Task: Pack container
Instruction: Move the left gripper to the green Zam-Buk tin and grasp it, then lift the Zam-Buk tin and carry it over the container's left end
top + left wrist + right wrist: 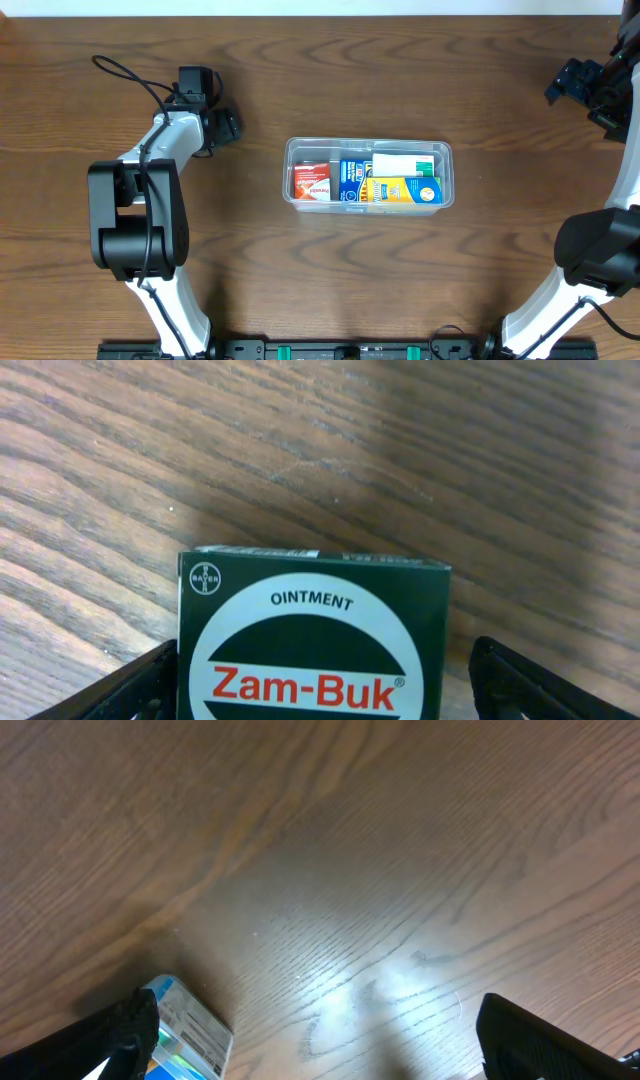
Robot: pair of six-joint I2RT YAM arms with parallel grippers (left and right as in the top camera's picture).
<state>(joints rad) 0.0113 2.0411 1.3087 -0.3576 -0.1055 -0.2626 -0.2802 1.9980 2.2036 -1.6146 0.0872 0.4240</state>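
Observation:
The clear plastic container (445, 150) stands at the table's middle. It holds a red and white box (311, 182), a blue box (350, 180), a yellow box (405, 190) and a white and green box (405, 162). My left gripper (212, 122) is at the far left of the table, well left of the container. In the left wrist view its fingers (322, 650) stand on either side of a green Zam-Buk ointment box (315, 595), with a gap at the right finger. My right gripper (590, 95) is at the far right, open and empty (315, 1010).
A small blue and white box (190, 1035) lies in the container. The table is brown wood. The arm bases stand at the near left and near right edges.

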